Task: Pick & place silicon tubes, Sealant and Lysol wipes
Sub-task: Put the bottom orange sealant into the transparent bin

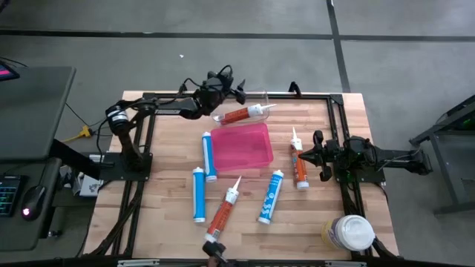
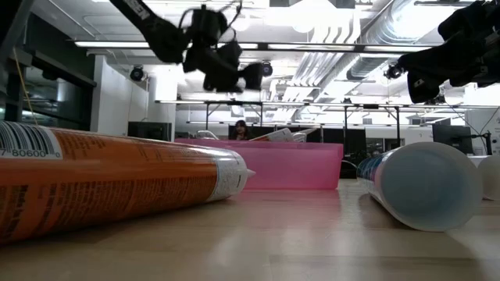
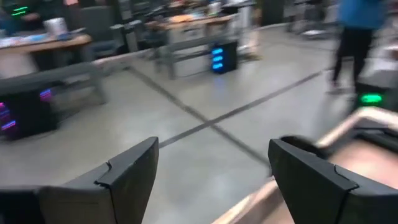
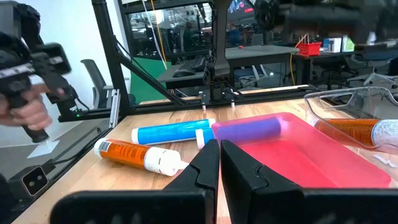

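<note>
While upright, Lysol wipes [image 1: 350,232] axis vertical; left gripper [image 3: 211,180] agape, right gripper [image 4: 219,163] closed.

I see my wooden table [image 1: 245,222] carrying a pink tray [image 1: 241,145] at centre. Blue tubes [image 1: 209,155] lie at nine, seven and five o'clock, orange tubes [image 1: 223,215] at six and three. The Lysol wipes [image 1: 349,233] stand at four.

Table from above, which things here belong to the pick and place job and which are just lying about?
Job things:
orange tubes
blue tubes
wipes canister
pink tray
clear tray

Just there:
left hand, open above the table's far edge
right hand, shut
keyboard and mouse on the side desk
</note>
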Controlling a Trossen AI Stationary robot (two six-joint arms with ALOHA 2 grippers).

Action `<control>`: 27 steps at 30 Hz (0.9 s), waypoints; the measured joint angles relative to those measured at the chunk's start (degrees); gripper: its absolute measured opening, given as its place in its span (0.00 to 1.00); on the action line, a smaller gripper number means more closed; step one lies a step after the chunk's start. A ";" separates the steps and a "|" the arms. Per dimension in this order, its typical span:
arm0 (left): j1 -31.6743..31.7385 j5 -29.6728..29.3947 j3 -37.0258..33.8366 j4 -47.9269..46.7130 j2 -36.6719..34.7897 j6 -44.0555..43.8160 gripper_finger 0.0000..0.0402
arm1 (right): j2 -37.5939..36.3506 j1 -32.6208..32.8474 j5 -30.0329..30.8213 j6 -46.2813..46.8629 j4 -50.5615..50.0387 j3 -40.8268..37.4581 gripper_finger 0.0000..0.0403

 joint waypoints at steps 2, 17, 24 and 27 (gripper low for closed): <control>-0.55 3.48 0.78 -2.87 -1.72 0.92 0.74 | 0.01 -0.02 0.00 -0.01 0.00 -0.01 0.03; -7.07 11.41 1.78 -37.92 -18.24 -10.30 0.74 | 0.00 -0.02 0.00 -0.01 0.00 -0.01 0.03; -11.09 12.27 1.87 -48.54 -20.72 -20.83 0.74 | 0.00 -0.02 0.00 -0.02 0.00 -0.01 0.03; -13.30 12.33 1.77 -52.79 -20.64 -24.71 0.74 | 0.01 0.00 0.00 0.00 0.00 0.00 0.03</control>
